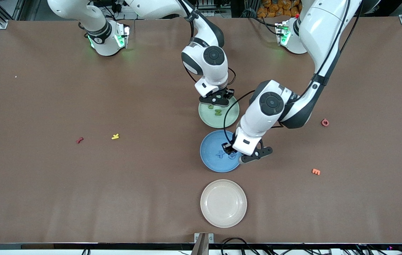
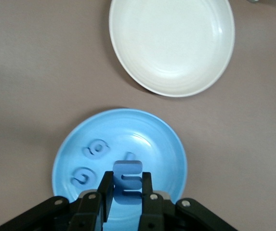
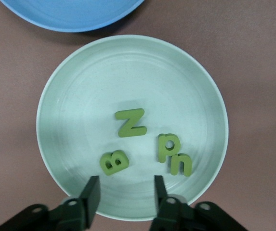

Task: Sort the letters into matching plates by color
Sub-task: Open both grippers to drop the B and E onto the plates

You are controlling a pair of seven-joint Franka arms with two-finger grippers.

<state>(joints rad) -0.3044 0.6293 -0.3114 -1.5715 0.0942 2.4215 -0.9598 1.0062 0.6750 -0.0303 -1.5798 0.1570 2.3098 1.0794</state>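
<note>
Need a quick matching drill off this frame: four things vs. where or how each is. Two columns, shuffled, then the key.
1. green Z
2. blue E
3. cream plate
4. right gripper

a. open over the green plate
b. lying in the green plate
c. pinched in the left gripper, over the blue plate
d. holds no letters

Pairs: 1-b, 2-c, 3-d, 4-a

cream plate (image 1: 223, 203) | red letters (image 1: 79, 140) | yellow letter (image 1: 115, 136) | orange letter (image 1: 316, 171)

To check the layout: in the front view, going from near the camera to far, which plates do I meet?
Cream plate → blue plate, with the left hand over it → green plate, with the right hand over it.
</note>
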